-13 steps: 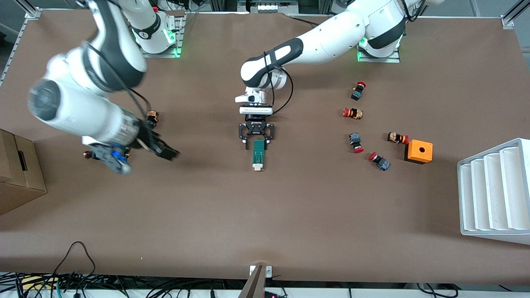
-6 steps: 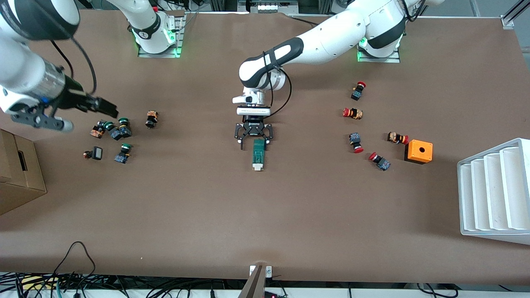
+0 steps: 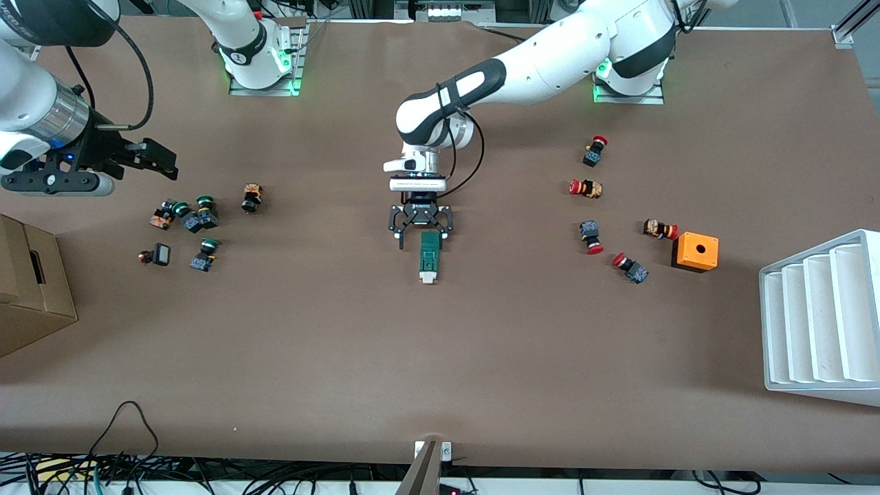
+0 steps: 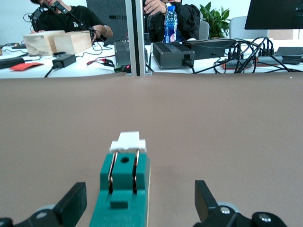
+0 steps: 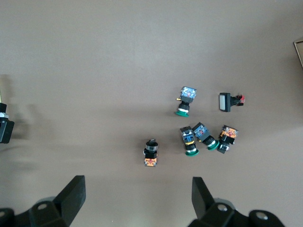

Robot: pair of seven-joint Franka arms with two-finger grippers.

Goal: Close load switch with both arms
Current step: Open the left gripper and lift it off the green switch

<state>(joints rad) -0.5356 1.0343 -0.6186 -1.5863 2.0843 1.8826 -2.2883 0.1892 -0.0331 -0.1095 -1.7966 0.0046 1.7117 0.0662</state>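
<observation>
The load switch (image 3: pixel 430 257) is a narrow dark-green block that lies flat at the table's middle, its white lever end toward the front camera. My left gripper (image 3: pixel 421 236) is low at the switch's green end, open, with one finger on each side of it. In the left wrist view the switch (image 4: pixel 124 187) lies between the fingers (image 4: pixel 72 204) without being gripped, and the left gripper (image 4: pixel 137 208) shows wide open. My right gripper (image 3: pixel 162 159) is raised at the right arm's end of the table. It is open and empty (image 5: pixel 137 198).
Several green-capped push buttons (image 3: pixel 196 221) lie under the right gripper and also show in the right wrist view (image 5: pixel 199 135). Red-capped buttons (image 3: pixel 590 237) and an orange box (image 3: pixel 695 251) lie toward the left arm's end. A white rack (image 3: pixel 821 320) and a cardboard box (image 3: pixel 27 289) stand at the table's ends.
The right arm has swung up and away from the table's middle to its own end, uncovering the green-capped buttons. The left gripper has shifted only slightly at the switch.
</observation>
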